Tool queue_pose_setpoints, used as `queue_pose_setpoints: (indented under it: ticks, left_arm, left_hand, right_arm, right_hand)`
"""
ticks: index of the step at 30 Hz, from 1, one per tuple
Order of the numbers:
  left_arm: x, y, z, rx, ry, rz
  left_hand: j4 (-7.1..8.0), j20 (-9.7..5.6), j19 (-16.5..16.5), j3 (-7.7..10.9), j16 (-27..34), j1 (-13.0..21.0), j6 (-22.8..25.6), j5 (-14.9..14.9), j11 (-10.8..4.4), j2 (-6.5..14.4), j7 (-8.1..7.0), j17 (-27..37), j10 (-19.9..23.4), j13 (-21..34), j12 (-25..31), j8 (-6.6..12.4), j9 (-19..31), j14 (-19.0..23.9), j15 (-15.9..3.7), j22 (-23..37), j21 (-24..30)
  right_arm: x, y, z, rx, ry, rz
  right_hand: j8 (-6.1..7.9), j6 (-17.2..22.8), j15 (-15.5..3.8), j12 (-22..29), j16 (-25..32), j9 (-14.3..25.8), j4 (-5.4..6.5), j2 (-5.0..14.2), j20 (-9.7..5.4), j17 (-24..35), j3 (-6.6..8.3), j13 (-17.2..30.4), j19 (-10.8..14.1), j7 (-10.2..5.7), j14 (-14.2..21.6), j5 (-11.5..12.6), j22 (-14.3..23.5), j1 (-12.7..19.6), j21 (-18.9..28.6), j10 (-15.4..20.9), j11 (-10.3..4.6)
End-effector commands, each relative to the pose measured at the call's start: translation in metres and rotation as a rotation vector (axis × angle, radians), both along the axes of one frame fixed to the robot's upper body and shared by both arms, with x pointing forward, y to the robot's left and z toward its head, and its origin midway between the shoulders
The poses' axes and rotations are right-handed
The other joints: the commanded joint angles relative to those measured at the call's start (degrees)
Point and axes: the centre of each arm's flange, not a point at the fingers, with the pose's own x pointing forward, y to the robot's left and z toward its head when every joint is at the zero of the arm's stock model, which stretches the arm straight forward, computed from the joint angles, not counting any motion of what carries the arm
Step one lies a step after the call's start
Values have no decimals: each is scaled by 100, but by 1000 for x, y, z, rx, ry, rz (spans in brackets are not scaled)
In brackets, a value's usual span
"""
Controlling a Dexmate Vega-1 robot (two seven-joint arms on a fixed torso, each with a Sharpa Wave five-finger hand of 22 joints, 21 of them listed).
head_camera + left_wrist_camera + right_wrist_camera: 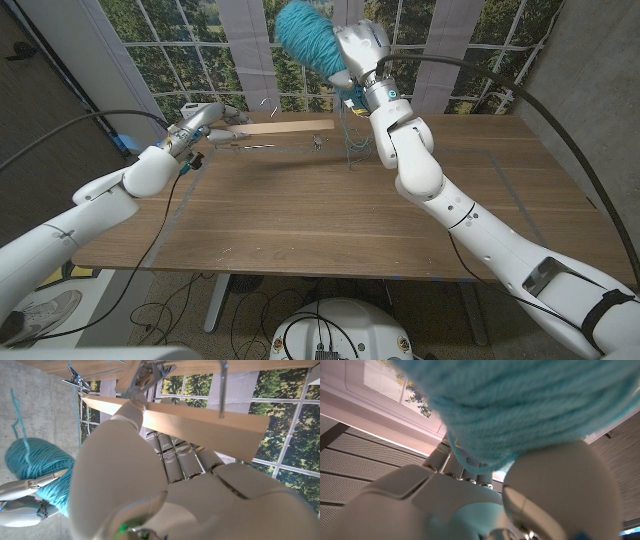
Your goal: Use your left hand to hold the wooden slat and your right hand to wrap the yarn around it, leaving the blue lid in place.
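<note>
**A:** Why is the left hand (205,124) out at the far left of the table (330,215)?

**B:** It grips one end of the wooden slat (285,126), which runs from it toward the right along the far edge. The left wrist view shows the fingers (175,462) closed against the slat's face. Holding by the end probably leaves the rest of the length free for winding.

**A:** And the right hand (358,50), raised so high?

**B:** It holds the ball of teal yarn (308,36) up above the slat's right end. In the right wrist view the fingers are curled around the skein. A strand (349,125) hangs from it down toward the table near the slat; lifting the ball likely keeps that strand taut and clear of the wood while it is carried round.

**A:** Those metal bits on the slat?

**B:** Clips (316,143), I think; they seem to pin no yarn.

**A:** The blue lid?

**B:** I cannot make one out.
</note>
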Motion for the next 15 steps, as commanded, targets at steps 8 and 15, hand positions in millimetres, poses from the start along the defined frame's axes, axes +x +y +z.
queue_pose_setpoints:
  ticks: [8, 15]
  left_arm:
    - [-11, 5, 15, 80, 94, -48]
    - [-5, 2, 26, 108, 89, -13]
  left_hand:
    - [82, -430, -65, 25, -37, 331, 808, 59, -366, 452, -408, 23, 391, 23, -33, 240, 528, 650, -1006, 19, 38]
    - [101, -437, -112, 13, -70, 299, 808, 76, -407, 429, -452, 27, 384, 20, -63, 223, 515, 632, -1007, 11, 15]
  right_arm:
    - [21, 7, 23, 3, 47, -52]
    - [7, 16, 27, 10, 147, 22]
  right_hand:
    - [17, 1654, -726, -23, -86, 47, 11, 1615, -411, 30, -38, 34, -46, -1281, -163, 88, -13, 1689, 78, 510, -536]
    - [1, 1654, -732, -49, -161, 59, 17, 1604, -423, 33, -68, 12, -99, -1308, -204, 129, -33, 1699, 103, 519, -562]
